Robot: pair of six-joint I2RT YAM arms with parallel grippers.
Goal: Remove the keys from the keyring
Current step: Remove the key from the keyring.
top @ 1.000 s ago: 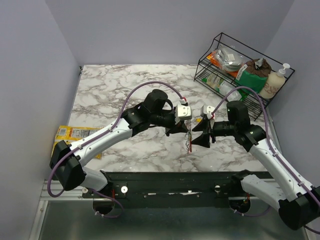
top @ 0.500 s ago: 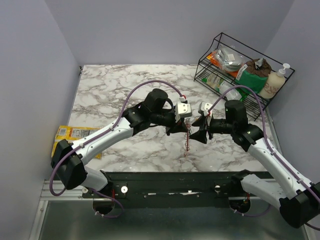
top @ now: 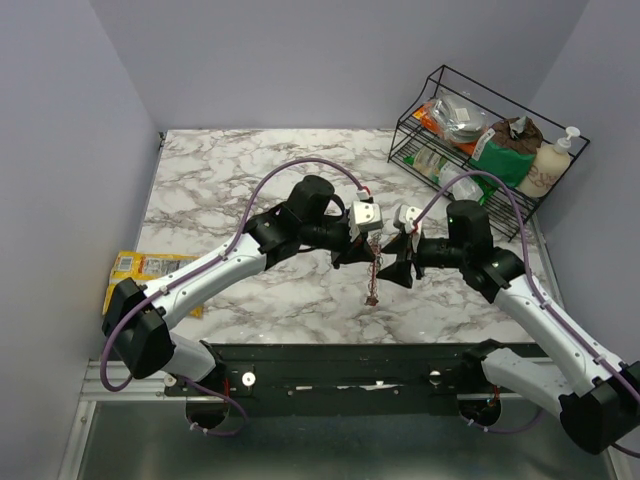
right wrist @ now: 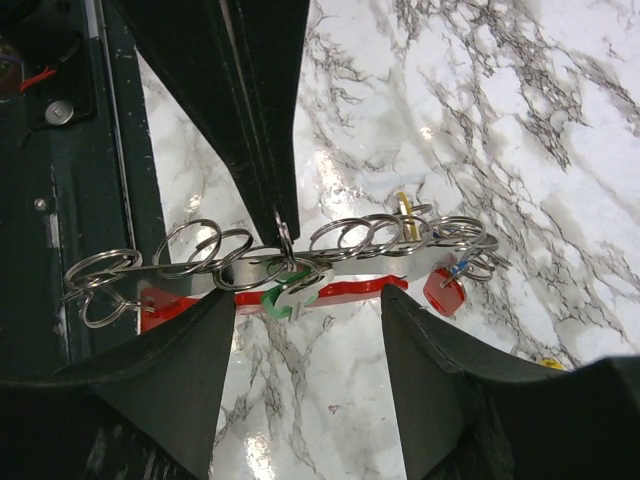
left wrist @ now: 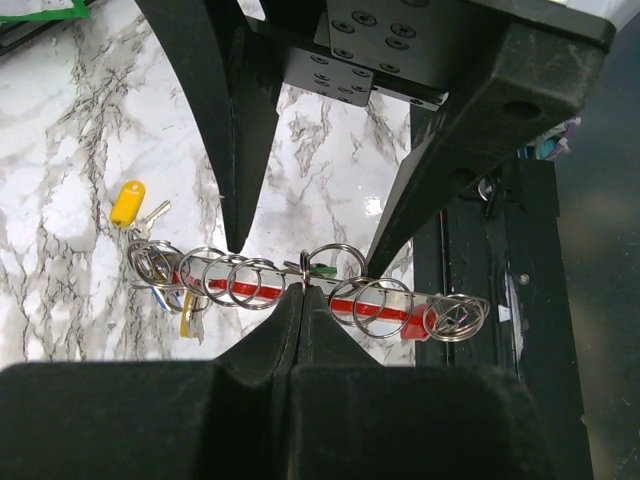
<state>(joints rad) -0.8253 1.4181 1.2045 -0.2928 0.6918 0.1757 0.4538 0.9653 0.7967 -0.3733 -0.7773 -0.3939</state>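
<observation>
- Top: left gripper (top: 365,258) and right gripper (top: 397,262) tip to tip above marble table (top: 230,180); keyring (top: 373,285) dangling beneath, detail too small.
- Left wrist: own fingers pressed together, pinching keyring at a wire ring; yellow-tagged key (left wrist: 128,203) by one end.
- Right wrist: own fingers spread either side of keyring; green-tagged key (right wrist: 275,298) and red-tagged key (right wrist: 440,292) seen here.

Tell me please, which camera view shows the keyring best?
The right wrist view: the keyring spans the picture, its red part and rings clear. In the left wrist view the left tool covers its middle. From the top it is only a tiny dangling thing.
</observation>
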